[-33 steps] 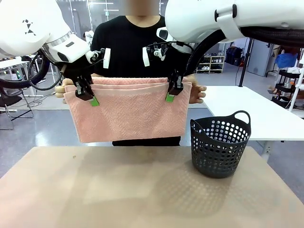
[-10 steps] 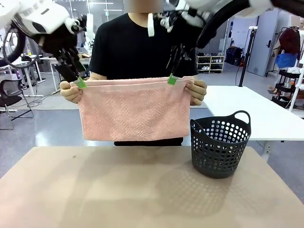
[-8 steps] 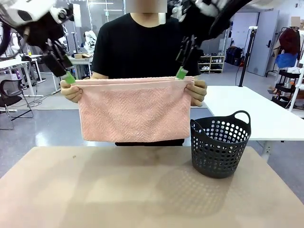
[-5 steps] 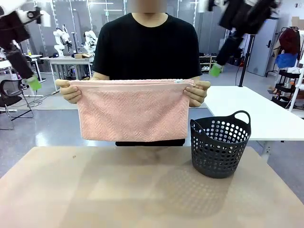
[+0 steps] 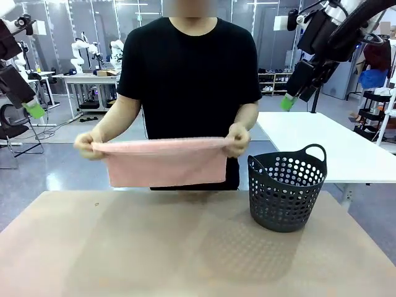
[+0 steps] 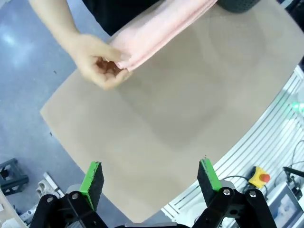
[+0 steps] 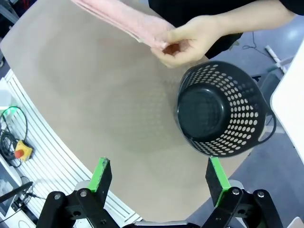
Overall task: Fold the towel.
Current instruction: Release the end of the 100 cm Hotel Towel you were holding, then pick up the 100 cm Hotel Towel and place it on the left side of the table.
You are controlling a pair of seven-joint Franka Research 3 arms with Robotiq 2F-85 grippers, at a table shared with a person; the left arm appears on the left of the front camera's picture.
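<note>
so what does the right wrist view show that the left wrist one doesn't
Right wrist view: the basket whole from above, empty, and a hand pinching one towel end near it. Left wrist view: the other hand pinching the opposite end. Shared: towel, table, and an open pincer at the bottom edge, the right pincer in one, the left pincer in the other.

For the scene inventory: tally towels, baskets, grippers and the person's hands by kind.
Towel: 1
Basket: 1
Grippers: 2, left gripper, right gripper
Hands: 2, person's right hand, person's left hand
Total: 6
</note>
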